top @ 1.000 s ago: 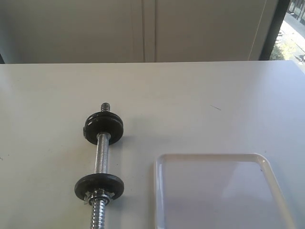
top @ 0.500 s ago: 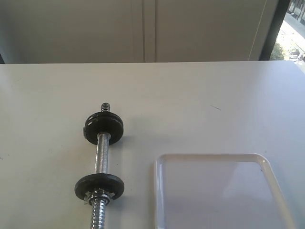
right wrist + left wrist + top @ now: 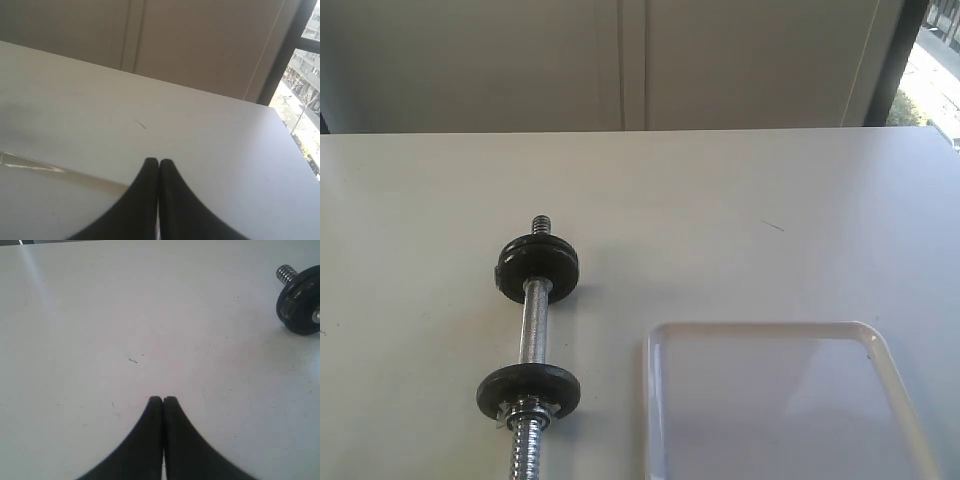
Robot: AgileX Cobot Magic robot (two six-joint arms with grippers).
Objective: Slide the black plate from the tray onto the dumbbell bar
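Nothing changed since a second ago. Left of tray [image 3: 760, 327], past bar [image 3: 534, 335]: left gripper [image 3: 163, 400] pressed shut, empty. Just left of tray: bar lying flat, two black discs [image 3: 538, 263] on it. Over tray's far rim: right gripper [image 3: 158, 161] shut, empty.

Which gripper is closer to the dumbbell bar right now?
Left. The left gripper has the dumbbell bar in its view; the right gripper is by the tray rim, bar unseen.
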